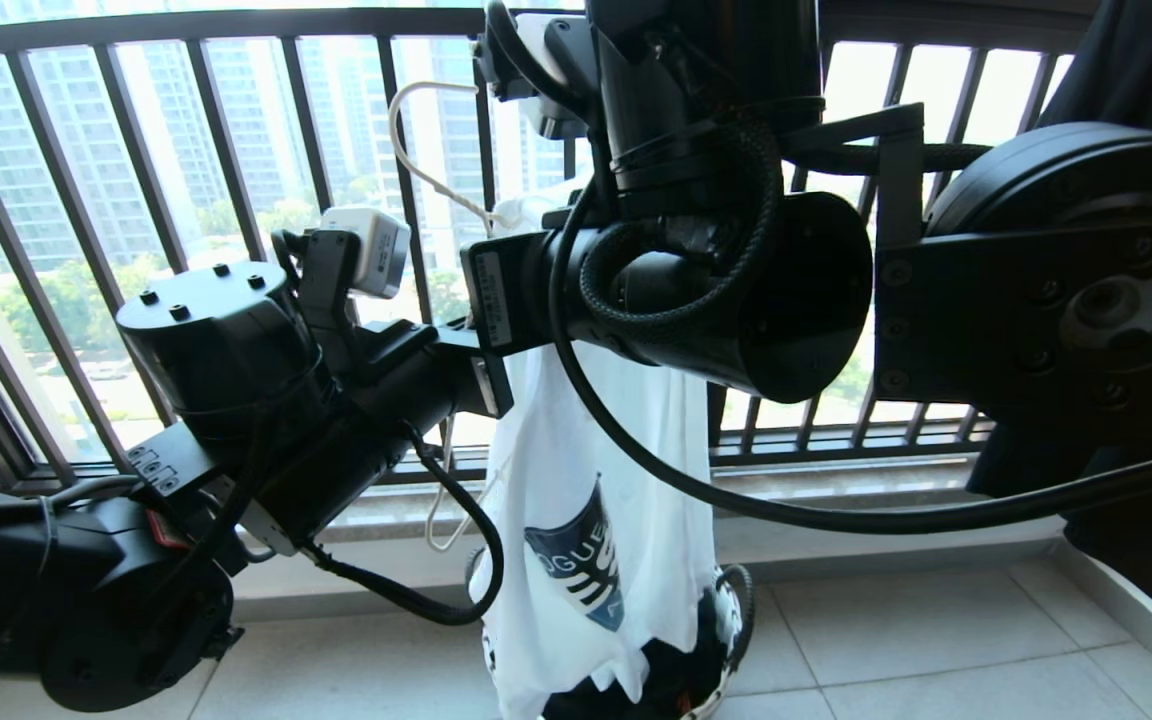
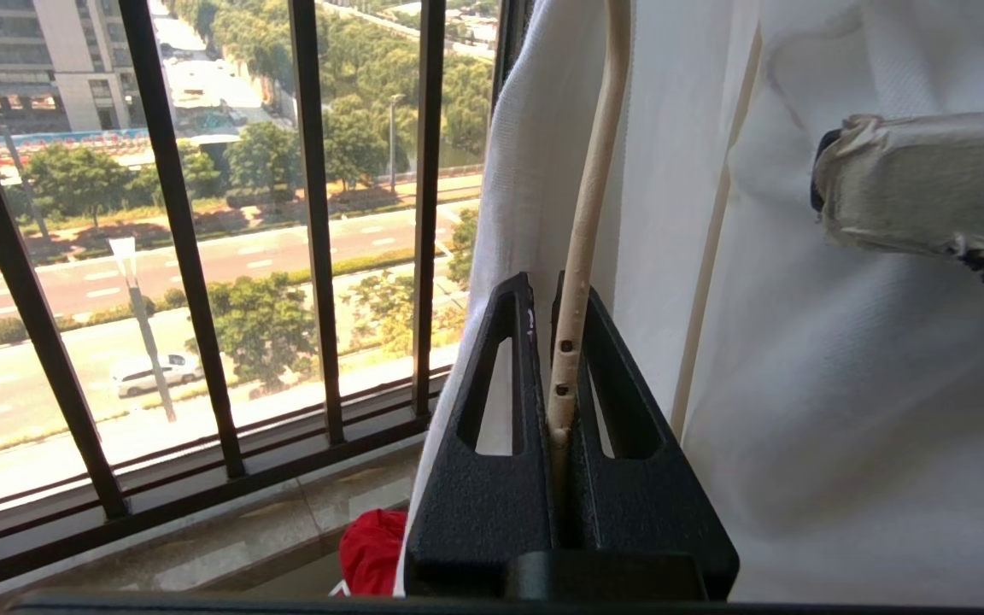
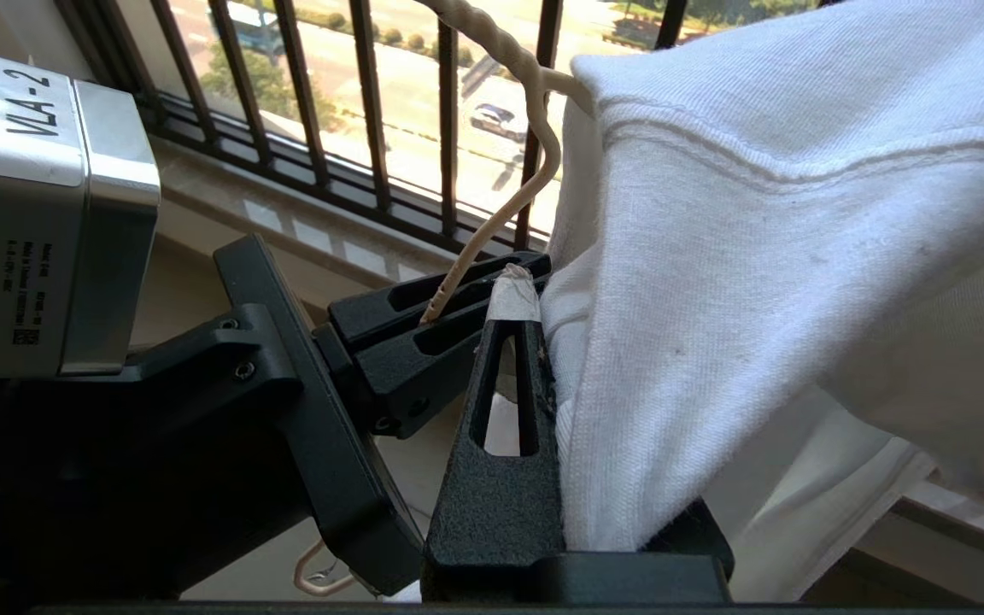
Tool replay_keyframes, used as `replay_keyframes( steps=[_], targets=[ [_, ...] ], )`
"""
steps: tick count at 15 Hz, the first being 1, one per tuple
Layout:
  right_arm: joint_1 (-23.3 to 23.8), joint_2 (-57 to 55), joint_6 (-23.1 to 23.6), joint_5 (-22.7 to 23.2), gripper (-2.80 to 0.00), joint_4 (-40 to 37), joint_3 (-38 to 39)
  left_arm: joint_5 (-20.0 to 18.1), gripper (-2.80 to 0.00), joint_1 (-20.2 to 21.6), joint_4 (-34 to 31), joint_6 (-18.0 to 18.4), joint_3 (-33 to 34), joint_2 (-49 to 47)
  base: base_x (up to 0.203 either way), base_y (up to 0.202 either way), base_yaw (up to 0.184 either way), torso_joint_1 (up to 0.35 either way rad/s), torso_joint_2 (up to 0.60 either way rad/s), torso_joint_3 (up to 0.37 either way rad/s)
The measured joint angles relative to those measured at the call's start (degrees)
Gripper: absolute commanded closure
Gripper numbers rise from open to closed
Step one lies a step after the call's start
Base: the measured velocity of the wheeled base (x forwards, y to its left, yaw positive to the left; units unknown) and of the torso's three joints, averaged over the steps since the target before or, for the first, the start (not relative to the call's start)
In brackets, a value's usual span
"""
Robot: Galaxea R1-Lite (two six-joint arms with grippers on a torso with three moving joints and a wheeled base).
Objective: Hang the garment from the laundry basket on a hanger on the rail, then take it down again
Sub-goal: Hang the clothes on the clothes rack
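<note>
The white T-shirt garment (image 1: 576,470) hangs in front of me, its dark blue print (image 1: 581,565) facing me and its hem reaching into the laundry basket (image 1: 733,600) on the floor. My left gripper (image 2: 543,286) is shut on the cream wire of the hanger (image 2: 582,222), which runs up outside the shirt. The hanger's hook (image 1: 406,130) rises above the arms. My right gripper (image 3: 543,299) is shut on a thick fold of the garment (image 3: 757,256) by the collar, right next to the left gripper (image 3: 441,312). One right finger is hidden by cloth. The rail is out of view.
The dark barred balcony railing (image 1: 236,150) and its stone ledge (image 1: 836,490) stand close behind the shirt. A black garment (image 1: 656,685) lies in the basket, and a red cloth (image 2: 372,551) shows low down. My two arms fill much of the head view.
</note>
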State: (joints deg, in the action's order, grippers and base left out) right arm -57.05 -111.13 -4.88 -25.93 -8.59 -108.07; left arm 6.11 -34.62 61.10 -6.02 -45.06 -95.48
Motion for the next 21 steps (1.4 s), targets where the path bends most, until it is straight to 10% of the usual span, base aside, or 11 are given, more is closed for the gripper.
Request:
replay_keyframes(
  steps=[7,21],
  targets=[
    [0.83,-0.61,5.01,-0.24,0.00,2.03,-1.33,-8.44,0.00,-0.38,3.30,-0.17,4.88,3.29,0.000,0.000,0.000,0.000,0.00,0.000],
    [1.20,-0.70,5.32,-2.16,0.00,2.06,0.57,-8.72,0.00,0.23,3.36,-0.41,4.82,4.99,0.000,0.000,0.000,0.000,0.00,0.000]
  ],
)
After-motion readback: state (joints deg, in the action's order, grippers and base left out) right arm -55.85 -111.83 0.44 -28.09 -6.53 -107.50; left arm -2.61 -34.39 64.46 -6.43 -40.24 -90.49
